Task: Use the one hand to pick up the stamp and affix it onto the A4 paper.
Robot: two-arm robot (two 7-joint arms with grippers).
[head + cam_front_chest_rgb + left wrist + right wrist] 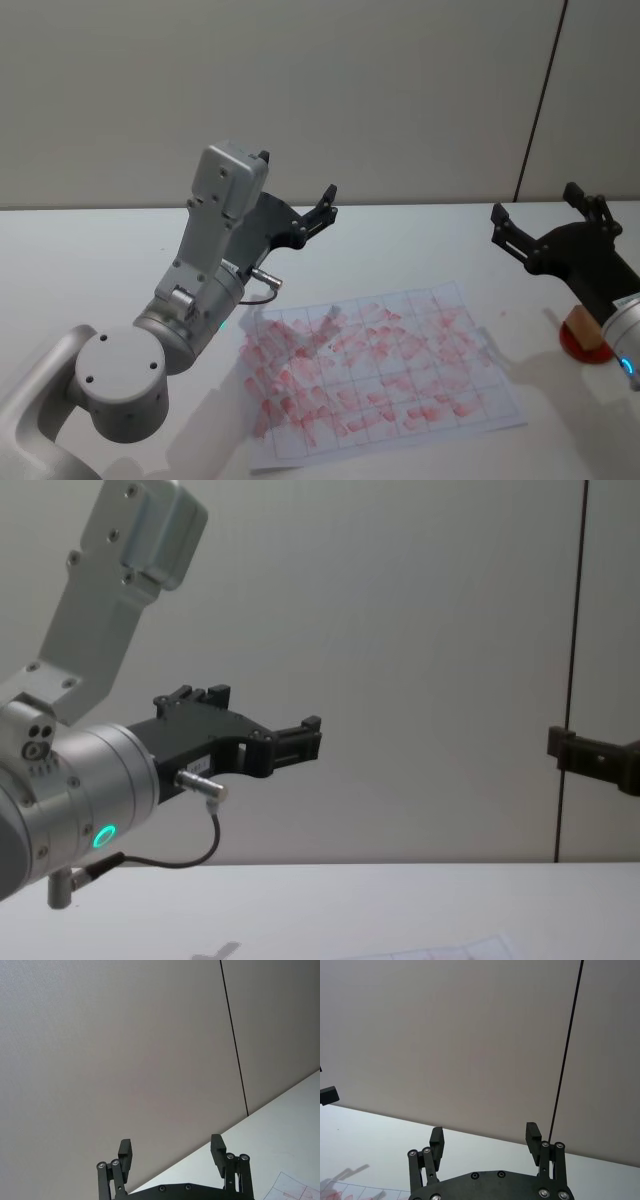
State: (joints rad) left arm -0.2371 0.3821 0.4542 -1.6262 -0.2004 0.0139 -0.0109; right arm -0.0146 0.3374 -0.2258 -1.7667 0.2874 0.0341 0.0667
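Your worktop (90, 260) is white and flat. It runs back to a plain pale wall (350, 90). A thin dark line (543, 100) goes straight up the wall on the right side.

The A4 paper (400, 425) lies flat on the worktop, right in front of the robot. It has a pale grid on it, and most of the boxes hold smudgy red marks (300, 350).

The stamp (592, 334) is off to the robot's right, apart from the paper. It is a small tan block, and it sits on a red round pad (570, 345). The right arm's silver wrist (625, 322) is just beside the stamp and hides part of it.

Your left gripper (171, 1151) is up in the air, above the worktop behind the paper's left side, and it points toward the wall. Its fingers (125, 1152) are spread wide with nothing between them.

Your right gripper (484, 1137) is up in the air too, above the worktop near the stamp but not touching it. Its fingers (532, 1137) are also spread wide and hold nothing.
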